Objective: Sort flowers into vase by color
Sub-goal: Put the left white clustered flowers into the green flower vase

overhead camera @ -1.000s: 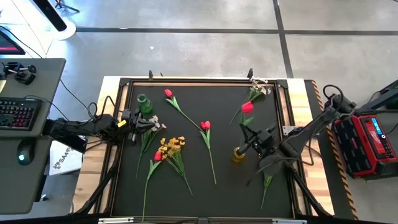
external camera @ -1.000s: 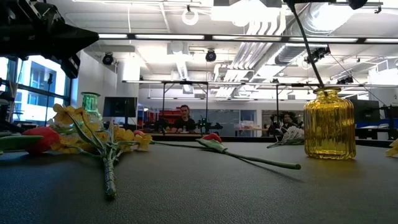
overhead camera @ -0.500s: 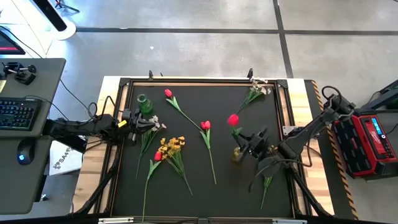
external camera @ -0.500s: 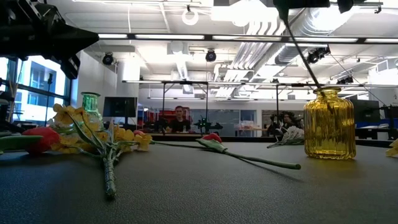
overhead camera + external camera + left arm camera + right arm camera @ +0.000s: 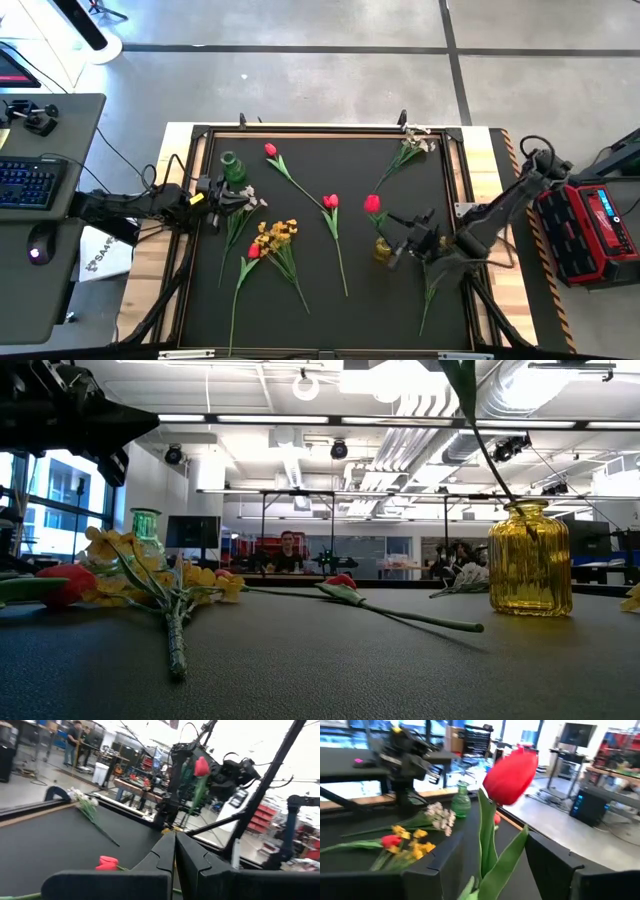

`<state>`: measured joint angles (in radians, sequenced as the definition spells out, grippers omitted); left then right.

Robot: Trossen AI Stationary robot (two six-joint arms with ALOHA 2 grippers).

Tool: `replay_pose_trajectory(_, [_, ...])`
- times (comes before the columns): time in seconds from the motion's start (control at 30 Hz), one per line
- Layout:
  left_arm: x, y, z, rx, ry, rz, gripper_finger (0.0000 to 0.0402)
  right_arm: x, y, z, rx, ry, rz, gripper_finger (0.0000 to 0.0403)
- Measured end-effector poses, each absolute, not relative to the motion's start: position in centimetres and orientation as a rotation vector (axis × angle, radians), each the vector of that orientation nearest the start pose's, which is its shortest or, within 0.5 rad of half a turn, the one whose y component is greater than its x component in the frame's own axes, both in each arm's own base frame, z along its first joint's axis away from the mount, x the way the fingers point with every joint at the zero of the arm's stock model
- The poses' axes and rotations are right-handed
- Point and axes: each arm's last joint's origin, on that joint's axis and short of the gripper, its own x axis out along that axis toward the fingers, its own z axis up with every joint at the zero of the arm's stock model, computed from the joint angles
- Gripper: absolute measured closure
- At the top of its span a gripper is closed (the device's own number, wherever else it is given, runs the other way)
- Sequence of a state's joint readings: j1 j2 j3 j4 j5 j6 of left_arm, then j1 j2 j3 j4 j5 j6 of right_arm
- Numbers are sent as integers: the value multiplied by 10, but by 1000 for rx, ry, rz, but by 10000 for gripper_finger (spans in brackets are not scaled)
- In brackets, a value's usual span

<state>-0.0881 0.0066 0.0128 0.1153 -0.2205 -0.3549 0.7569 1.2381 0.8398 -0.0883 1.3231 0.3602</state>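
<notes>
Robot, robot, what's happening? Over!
Right claw open beside yellow vase. Red tulip standing in it. Left claw shut by green vase. Nothing blocking.

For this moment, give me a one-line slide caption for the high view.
Right gripper opens beside a red tulip standing in the yellow vase; other flowers lie scattered on the black mat.

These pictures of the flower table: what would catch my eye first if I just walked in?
Probably the red tulip standing upright in the yellow glass vase on the table's right side, with the right hand open right beside it. Next, the loose flowers strewn across the black mat, chiefly a yellow bunch towards the left near the green vase, where the left hand waits shut.
</notes>
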Motion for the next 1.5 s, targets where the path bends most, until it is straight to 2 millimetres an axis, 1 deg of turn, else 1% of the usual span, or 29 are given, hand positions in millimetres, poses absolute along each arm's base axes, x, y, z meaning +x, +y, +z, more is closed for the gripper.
replay_pose_trajectory(0.13, [97,0,177,-364,-135,194,401,180,156,301,-47,111,-505,206])
replay_pose_trajectory(0.23, [99,-1,179,-364,-129,192,401,164,160,323,12,74,-436,206])
replay_pose_trajectory(0.3, [100,-3,185,-352,-114,172,401,156,165,336,33,62,-383,206])
replay_pose_trajectory(0.37, [102,-6,196,-327,-106,166,401,152,170,347,30,57,-331,206])
replay_pose_trajectory(0.43, [105,-10,210,-296,-96,174,401,154,177,357,29,50,-260,206])
replay_pose_trajectory(0.5, [109,-14,227,-258,-89,178,401,160,185,364,16,40,-182,206])
replay_pose_trajectory(0.57, [116,-20,246,-210,-76,181,401,168,196,368,-20,28,-106,206])
replay_pose_trajectory(0.63, [126,-28,265,-156,-50,181,401,178,207,367,-70,21,-43,206])
replay_pose_trajectory(0.73, [145,-45,291,-81,16,182,401,195,222,359,-136,36,8,206])
replay_pose_trajectory(0.83, [164,-70,313,-21,131,148,401,211,234,341,-170,76,-3,206])
replay_pose_trajectory(0.9, [175,-89,325,6,216,138,401,221,240,326,-166,109,-18,206])
replay_pose_trajectory(1.0, [186,-114,334,38,350,160,401,235,248,303,-169,155,-38,206])
replay_pose_trajectory(1.13, [194,-137,337,12,558,202,401,250,257,274,-224,211,-55,206])
replay_pose_trajectory(1.23, [192,-146,335,-96,719,245,401,260,260,257,-244,238,-71,206])
replay_pose_trajectory(1.3, [190,-148,332,-172,832,291,401,266,260,248,-243,248,-86,206])
replay_pose_trajectory(1.4, [184,-146,322,-265,978,403,401,273,258,239,-225,263,-108,206])
replay_pose_trajectory(1.5, [176,-141,306,-296,1101,565,401,277,256,235,-191,266,-124,206])
